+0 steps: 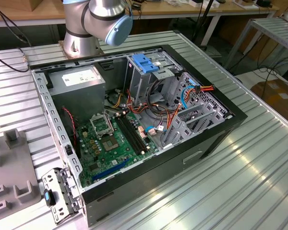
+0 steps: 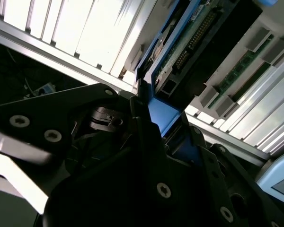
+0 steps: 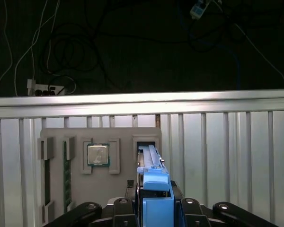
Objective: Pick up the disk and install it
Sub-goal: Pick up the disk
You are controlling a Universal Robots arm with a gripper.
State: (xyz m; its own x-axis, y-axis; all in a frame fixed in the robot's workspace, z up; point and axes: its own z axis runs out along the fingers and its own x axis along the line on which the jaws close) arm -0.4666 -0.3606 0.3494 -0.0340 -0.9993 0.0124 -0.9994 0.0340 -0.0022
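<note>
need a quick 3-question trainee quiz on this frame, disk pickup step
1. True or false: the tool is shut on the disk's blue frame.
2. In the first wrist view, what sits in the grey tray pocket beside the disk? A) processor chip B) fan C) screwdriver
3. Fill in: in the exterior view, the cage latch inside the open computer case is coloured ____.
Key: 1 true; 2 A; 3 blue.

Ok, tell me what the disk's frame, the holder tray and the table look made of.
Frame of the disk: blue plastic, by its matte moulded look; the holder tray: probably grey plastic, matte and uniform; the table: likely aluminium, ribbed slats with a bright metallic sheen.
</note>
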